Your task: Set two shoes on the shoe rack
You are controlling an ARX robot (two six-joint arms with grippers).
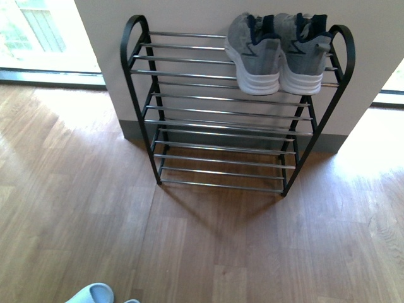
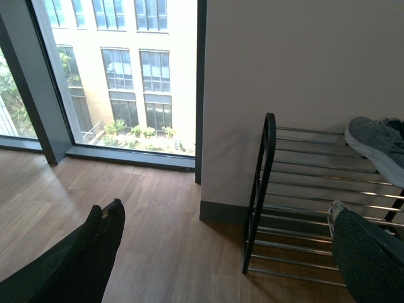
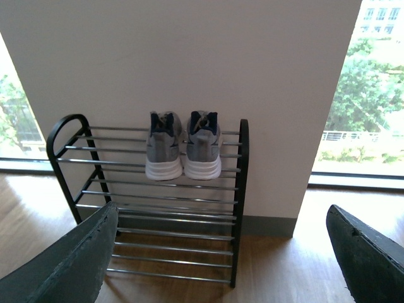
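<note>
Two shoes (image 1: 255,60) atop shoe rack (image 1: 221,112), well beyond parted jaws

**No lettering to be read**

No word, number, brand name or label is legible in any of the three views. The only sign is a navy zigzag mark (image 1: 262,45) on the side of the two shoes (image 1: 257,60), which stand on the shoe rack (image 1: 189,60). It carries no letters.
</note>
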